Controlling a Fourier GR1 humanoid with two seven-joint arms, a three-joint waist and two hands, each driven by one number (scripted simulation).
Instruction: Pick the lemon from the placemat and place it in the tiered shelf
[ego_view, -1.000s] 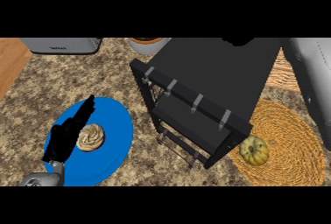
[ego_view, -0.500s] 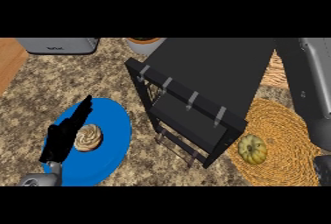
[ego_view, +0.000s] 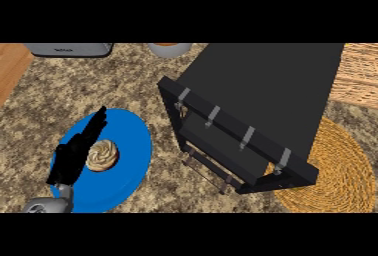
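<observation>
the black tiered shelf (ego_view: 258, 95) hides part of the woven placemat (ego_view: 336, 175), while the left hand (ego_view: 74, 155) lies straight-fingered across the blue plate (ego_view: 125, 145) beside a pastry (ego_view: 102, 154).

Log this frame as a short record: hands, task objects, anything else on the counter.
left hand: open, fingers straight, over the left part of the blue plate
right hand: not in view
lemon: not visible
placemat: round, woven, at right, partly hidden by the shelf
tiered shelf: black, centre, running diagonally across the view
pastry: swirled, on the blue plate, beside the left hand
grey appliance: at the far edge, upper left
</observation>
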